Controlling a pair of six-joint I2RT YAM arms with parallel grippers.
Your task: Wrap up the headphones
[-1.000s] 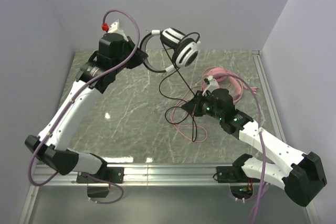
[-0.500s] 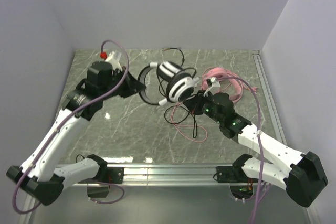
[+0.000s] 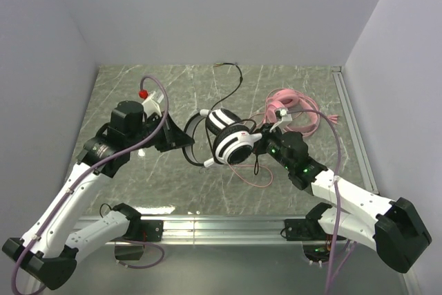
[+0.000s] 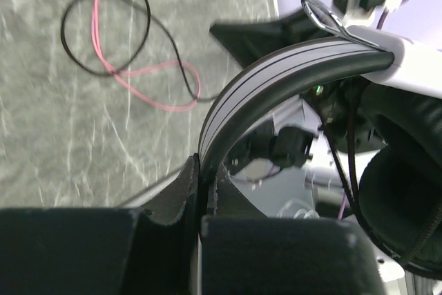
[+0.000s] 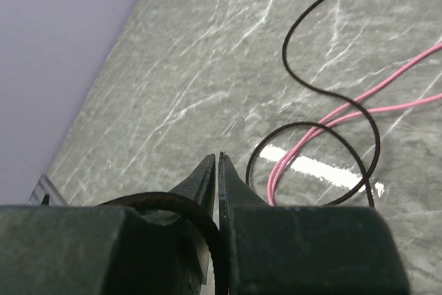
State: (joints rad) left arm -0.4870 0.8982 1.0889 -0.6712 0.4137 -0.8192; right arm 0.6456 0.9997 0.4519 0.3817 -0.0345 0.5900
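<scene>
The black and white headphones point(image 3: 231, 141) hang just above the table's middle. My left gripper point(image 3: 185, 140) is shut on their black headband point(image 4: 276, 67), with the band wedged between its jaws point(image 4: 202, 167) and an ear cup point(image 4: 407, 191) at the right. The headset's black cable point(image 3: 237, 77) trails to the back of the table and loops point(image 5: 311, 88) on the marble. My right gripper point(image 3: 254, 140) sits right beside the ear cups. Its tips point(image 5: 218, 157) stand a thin slit apart, and the black cable point(image 5: 214, 240) runs down into that slit at the base. The pink headphones point(image 3: 291, 101) lie at the back right.
The pink cable point(image 3: 259, 177) sprawls over the table between the ear cups and my right arm, crossing the black loop point(image 5: 387, 88). A metal rail point(image 3: 207, 224) borders the near edge and another runs along the right side point(image 3: 349, 122). Walls close in on three sides.
My left arm has brought the black and white headphones down from high at the back to the table's middle. My right gripper shifted slightly toward the front, and its tips have parted a little.
</scene>
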